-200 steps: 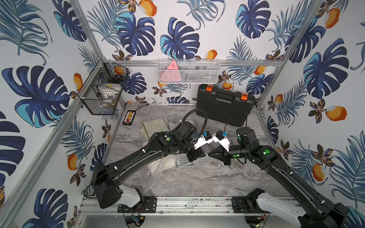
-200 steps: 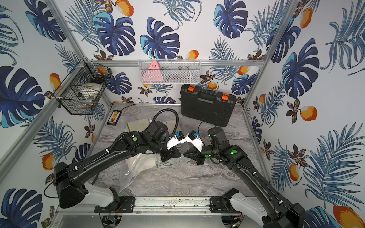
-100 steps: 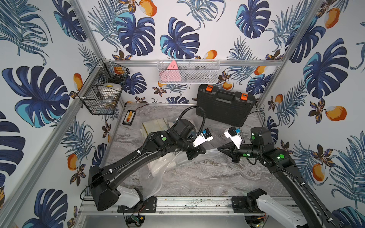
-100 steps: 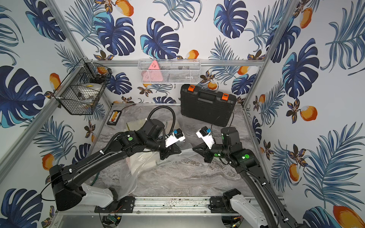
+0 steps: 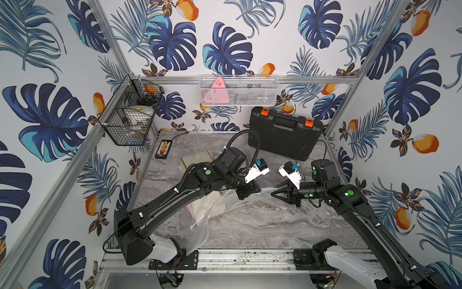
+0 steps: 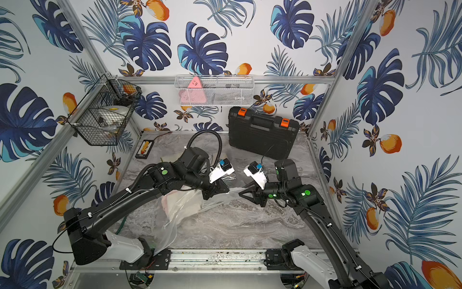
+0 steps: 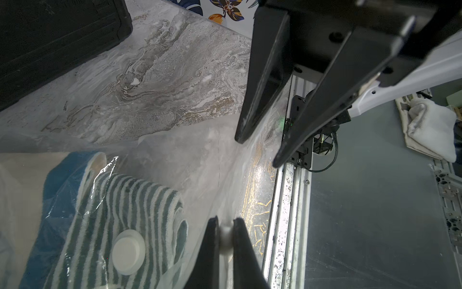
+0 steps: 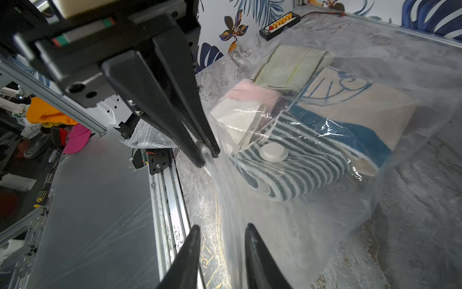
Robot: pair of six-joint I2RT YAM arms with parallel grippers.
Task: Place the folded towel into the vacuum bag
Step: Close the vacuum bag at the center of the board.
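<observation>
Both top views: the left arm (image 5: 162,207) and right arm (image 5: 355,197), two in all, stretch low over the worktop (image 5: 275,230) with tips facing, and one vacuum bag (image 5: 212,207) lies beneath the left arm. Left wrist view: the left tool (image 7: 225,225) is clenched on the bag's edge; one white valve cap (image 7: 128,252) sits over one striped towel (image 7: 140,200) inside. Right wrist view: the right tool (image 8: 223,227) stands released, film between its parted jaws.

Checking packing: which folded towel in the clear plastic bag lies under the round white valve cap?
The green-and-white striped towel; the pink towel and beige towel lie clear of the cap.
</observation>
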